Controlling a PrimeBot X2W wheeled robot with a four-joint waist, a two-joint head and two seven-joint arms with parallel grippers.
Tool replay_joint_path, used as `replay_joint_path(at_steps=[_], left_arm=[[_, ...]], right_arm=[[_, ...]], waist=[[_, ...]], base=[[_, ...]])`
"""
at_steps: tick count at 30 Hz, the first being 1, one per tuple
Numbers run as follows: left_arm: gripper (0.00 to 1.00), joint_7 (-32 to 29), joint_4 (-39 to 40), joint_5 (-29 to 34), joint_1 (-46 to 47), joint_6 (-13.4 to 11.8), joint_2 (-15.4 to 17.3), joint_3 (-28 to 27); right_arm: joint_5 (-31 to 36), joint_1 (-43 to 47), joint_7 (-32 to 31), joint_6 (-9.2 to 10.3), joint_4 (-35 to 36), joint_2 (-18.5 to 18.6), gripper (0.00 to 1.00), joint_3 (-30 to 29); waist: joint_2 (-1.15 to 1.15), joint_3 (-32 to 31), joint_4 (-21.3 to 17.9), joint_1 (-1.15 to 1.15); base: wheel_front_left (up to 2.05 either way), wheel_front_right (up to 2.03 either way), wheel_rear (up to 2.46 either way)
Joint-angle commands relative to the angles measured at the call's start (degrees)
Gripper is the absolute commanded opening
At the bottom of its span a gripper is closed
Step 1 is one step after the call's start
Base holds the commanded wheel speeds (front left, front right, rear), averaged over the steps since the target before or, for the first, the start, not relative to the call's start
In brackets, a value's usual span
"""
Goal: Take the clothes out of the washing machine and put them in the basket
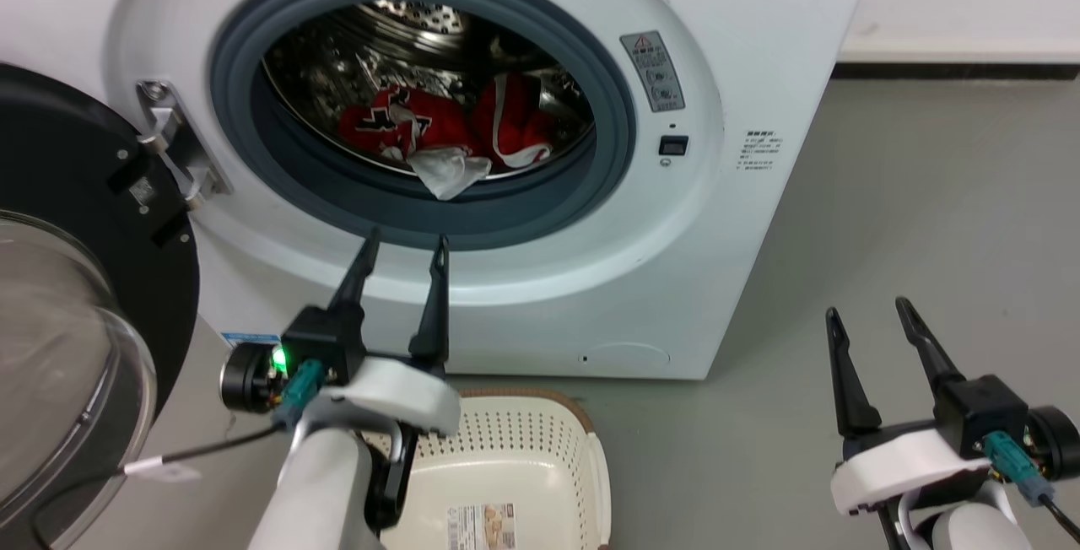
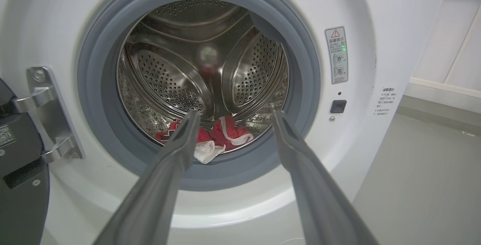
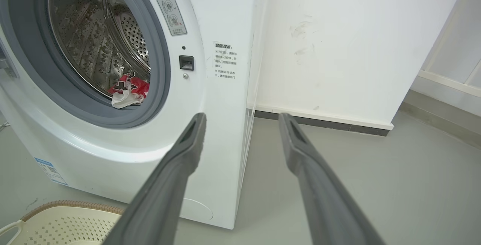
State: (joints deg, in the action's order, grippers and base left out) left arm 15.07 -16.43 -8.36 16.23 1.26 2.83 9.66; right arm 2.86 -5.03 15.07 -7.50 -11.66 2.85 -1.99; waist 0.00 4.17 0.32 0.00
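Observation:
The white washing machine [image 1: 742, 44] stands with its round door [image 1: 76, 280] swung open to the left. Red clothes [image 1: 439, 124] with white trim lie at the bottom of the steel drum, a small white cloth piece [image 1: 447, 172] hanging over the grey ring. They also appear in the left wrist view as clothes [image 2: 229, 134] and in the right wrist view as clothes [image 3: 129, 87]. My left gripper [image 1: 405, 242] is open, empty, just below the drum opening, above the cream basket [image 1: 515, 440]. My right gripper [image 1: 869, 307] is open, empty, over the floor at the right.
The open door's dark frame and glass bowl [image 1: 59, 364] take up the left side beside my left arm. Grey floor [image 1: 911, 221] stretches to the washer's right, ending at a white wall with a dark skirting [image 3: 323, 119]. The basket's brown rim [image 3: 67, 204] lies before the washer.

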Motion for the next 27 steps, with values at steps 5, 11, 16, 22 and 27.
replay_joint_path(at_steps=[5,11,16,22,27], left_arm=[[1.0,0.16,-4.66,0.08,7.07,-0.18,0.07,-1.07],[1.0,0.15,-14.4,0.05,18.67,0.76,0.94,-4.13],[1.0,0.16,-20.98,-0.35,26.33,1.32,2.35,-5.72],[1.0,0.13,-29.58,-0.54,35.72,1.9,5.08,-6.92],[1.0,-3.12,-39.7,-1.26,47.0,2.37,9.33,-7.72]], right_arm=[[-0.9,-2.58,-0.06,0.02,2.06,0.05,1.0,1.14],[-1.8,-5.06,-0.28,0.03,4.33,0.04,1.0,2.53],[-2.7,-6.83,-0.16,0.03,4.75,0.03,1.0,3.77],[-4.66,-8.82,0.03,0.03,3.53,0.01,1.0,5.59],[-7.54,-11.14,0.14,0.03,2.45,0.0,1.0,7.96]], waist=[[0.0,5.19,-2.19,0.0],[0.0,12.2,-5.96,0.0],[0.0,16.28,-8.46,0.0],[0.0,20.64,-11.39,0.0],[0.0,25.05,-14.97,0.0]], base=[[0.0,0.0,0.0],[0.0,0.0,0.0],[0.0,0.0,0.0],[0.0,0.0,0.0],[0.0,0.0,0.0]])
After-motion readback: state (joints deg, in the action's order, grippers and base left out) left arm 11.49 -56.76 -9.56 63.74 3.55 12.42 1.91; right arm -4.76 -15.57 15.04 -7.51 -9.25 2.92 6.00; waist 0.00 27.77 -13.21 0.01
